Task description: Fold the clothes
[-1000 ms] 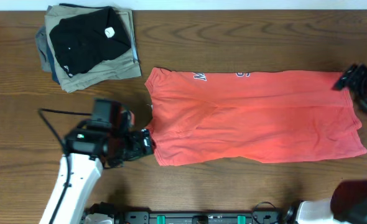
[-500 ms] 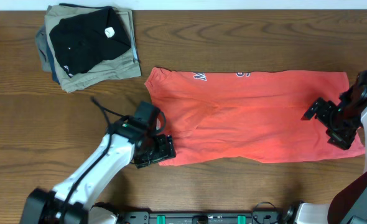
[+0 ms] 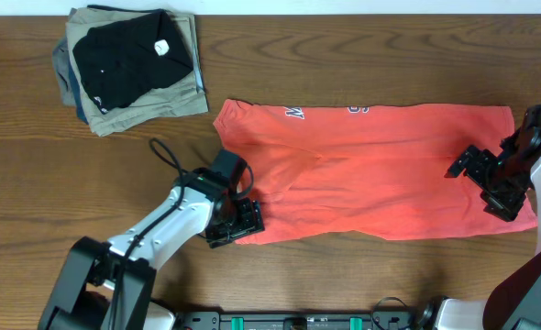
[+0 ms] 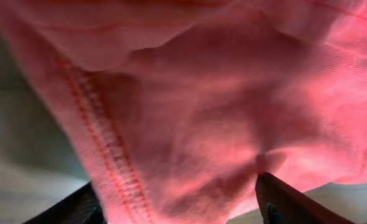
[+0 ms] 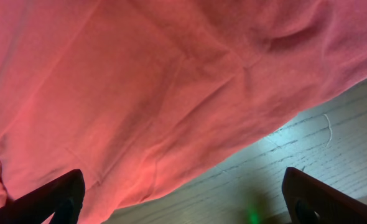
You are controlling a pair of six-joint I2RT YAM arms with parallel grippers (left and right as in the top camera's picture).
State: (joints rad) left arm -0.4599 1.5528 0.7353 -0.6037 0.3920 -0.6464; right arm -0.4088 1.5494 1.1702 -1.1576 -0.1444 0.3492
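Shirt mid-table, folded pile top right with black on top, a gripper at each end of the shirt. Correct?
No. Overhead shows the pile top left, not right. Black garment on top, shirt mid-table, left gripper and right gripper at its ends: yes.

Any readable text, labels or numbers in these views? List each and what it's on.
"M": a white block letter, partly cut off, at the far edge of the red-orange T-shirt.
Unreadable: a second letter fragment on the same edge, too cut off to tell.
Unreadable: the white tag on the black folded garment, too small.
Both wrist views: no text.
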